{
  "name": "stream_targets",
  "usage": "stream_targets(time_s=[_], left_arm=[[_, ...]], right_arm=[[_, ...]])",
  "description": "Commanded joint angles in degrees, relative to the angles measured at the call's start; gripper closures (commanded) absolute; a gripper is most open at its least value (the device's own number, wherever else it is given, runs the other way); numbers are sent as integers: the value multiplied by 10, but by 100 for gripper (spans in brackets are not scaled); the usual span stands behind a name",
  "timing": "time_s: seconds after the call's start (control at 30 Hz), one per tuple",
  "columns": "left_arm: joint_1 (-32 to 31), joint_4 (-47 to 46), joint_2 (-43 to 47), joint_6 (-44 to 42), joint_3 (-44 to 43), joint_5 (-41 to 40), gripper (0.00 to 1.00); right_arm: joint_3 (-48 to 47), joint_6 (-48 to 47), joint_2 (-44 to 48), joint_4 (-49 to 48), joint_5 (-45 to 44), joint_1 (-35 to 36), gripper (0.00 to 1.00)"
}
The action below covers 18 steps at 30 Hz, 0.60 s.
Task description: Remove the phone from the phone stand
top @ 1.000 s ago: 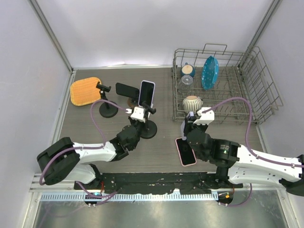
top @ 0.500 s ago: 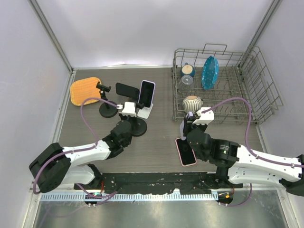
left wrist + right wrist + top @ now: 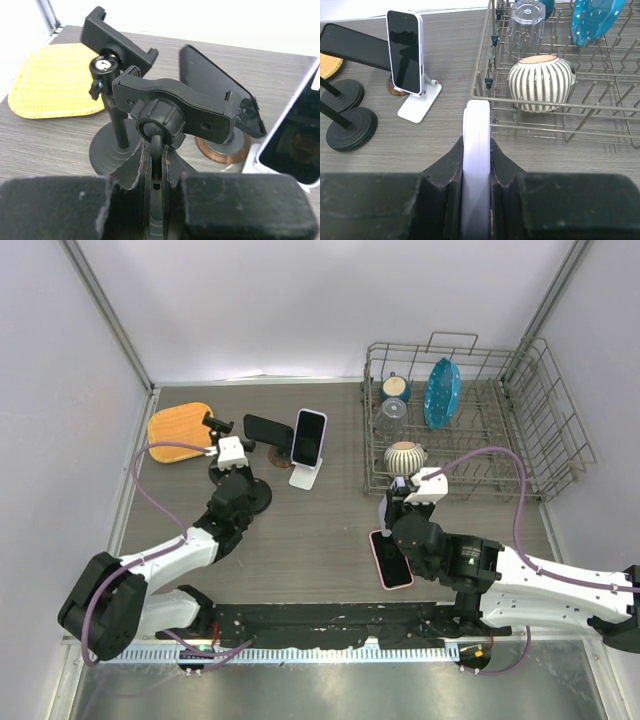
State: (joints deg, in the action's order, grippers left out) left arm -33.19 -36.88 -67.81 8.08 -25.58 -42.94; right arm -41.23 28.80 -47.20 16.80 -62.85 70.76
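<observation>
Black stand (image 3: 252, 498) shifted left; phone (image 3: 391, 560) pale-edged, dark-screened.

No text, label, brand or number is readable on anything

Table (image 3: 320, 540): grey-brown wood grain, walled on three sides. The landmark is the white phone stand (image 3: 303, 478), whose flat foot sits on the wood at the far middle.

- Wire dish rack (image 3: 368, 420): right of the white phone stand, just apart from it, filling the far right corner.
- Round wooden-base stand (image 3: 222, 150): just behind-left of the white phone stand.
- Black stand (image 3: 228, 475): disc base flat on the wood, further left.
- Second black stand (image 3: 252, 496): disc base left and nearer, close beside the first disc. Can't tell if it touches the wood.
- Orange mat (image 3: 180, 432): flat, far left, well apart, at the table's left edge.
</observation>
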Motion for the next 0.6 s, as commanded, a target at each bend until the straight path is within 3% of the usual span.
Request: stream_targets(time_s=[0.0,0.23,0.43,0.57], left_arm=[[42,2,-21,-10,4,-13,100],[97,-21,-37,-21,-4,-4,100],[101,11,-26,-16,-12,42,100],[100,51,4,-17,-9,23,97]], right_arm=[[-3,-2,23,-46,-11,3,99],[2,-15,34,-52,-14,3,99],[9,-17,38,-53,-17,3,99],[9,-19,36,-55,-14,3,99]])
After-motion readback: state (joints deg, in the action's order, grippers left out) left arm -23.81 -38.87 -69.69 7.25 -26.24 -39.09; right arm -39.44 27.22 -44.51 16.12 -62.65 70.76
